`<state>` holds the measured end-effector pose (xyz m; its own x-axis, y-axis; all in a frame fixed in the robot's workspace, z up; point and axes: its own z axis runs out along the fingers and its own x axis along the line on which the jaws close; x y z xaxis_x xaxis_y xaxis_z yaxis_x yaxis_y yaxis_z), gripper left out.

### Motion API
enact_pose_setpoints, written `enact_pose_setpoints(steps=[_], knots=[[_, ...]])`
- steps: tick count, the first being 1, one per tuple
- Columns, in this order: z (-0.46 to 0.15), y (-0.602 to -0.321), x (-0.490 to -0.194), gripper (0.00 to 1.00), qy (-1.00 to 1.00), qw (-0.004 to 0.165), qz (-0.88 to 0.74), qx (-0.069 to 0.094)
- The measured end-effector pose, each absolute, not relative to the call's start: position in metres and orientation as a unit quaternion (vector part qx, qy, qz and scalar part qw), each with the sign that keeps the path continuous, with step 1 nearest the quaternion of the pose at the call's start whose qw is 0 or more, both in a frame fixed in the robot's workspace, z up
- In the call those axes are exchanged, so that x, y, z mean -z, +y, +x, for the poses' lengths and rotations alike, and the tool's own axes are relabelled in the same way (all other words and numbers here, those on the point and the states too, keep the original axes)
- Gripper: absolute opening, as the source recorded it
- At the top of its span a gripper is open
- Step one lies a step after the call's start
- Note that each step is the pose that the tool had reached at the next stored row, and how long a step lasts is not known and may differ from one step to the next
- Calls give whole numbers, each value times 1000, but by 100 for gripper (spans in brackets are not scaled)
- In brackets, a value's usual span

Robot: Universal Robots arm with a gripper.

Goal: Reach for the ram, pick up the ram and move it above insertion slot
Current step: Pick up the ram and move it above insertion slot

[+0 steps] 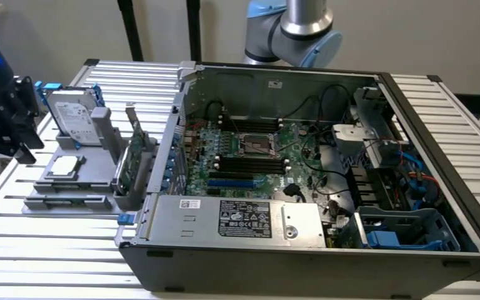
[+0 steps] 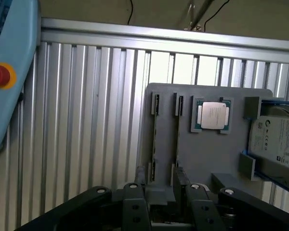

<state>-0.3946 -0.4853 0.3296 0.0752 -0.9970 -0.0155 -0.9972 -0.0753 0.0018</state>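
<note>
- We judged the work to be in its first step, the reach. The gripper (image 2: 159, 175) hung with its fingers (image 2: 135, 192) spread apart and nothing between them, so nothing had been picked up.
- In the exterior view the gripper's dark body stood at that view's far left edge. It was left of the grey tray (image 1: 57, 184), which lay on the slatted table (image 1: 48, 250) just beside the open computer case (image 1: 440, 144).
- The ram (image 2: 154, 139) stood on edge in the tray and showed as a thin dark strip in one of two long narrow holders set side by side. A second strip like it sat in the neighbouring holder (image 2: 177, 137). We could not tell which of the two was meant.
- In the wrist view the fingertips overlapped one end of those holders. They hung well above the table, and we judged them clear of the ram.
- The tray also carried a processor chip (image 2: 213, 115) just beside the holders and a hard drive (image 2: 279, 139) beyond it. An expansion card (image 1: 135, 153) stood upright on the tray's side nearest the case.
- The dark memory slots (image 1: 249, 164) lay on the green board inside the case, well apart from the ram and to the exterior view's right.
- We judged that the grasp called for centring the open fingers on one thin strip, one finger on each flat face. It also called for a straight descent, so that neither finger caught the holder's wall or the neighbouring strip.
</note>
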Motion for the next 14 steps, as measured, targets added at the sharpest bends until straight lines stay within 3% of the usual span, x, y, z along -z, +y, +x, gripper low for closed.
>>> enact_pose_setpoints(steps=[14], knots=[[-399, -489, -304, 37, 680, 5, -733, -6]])
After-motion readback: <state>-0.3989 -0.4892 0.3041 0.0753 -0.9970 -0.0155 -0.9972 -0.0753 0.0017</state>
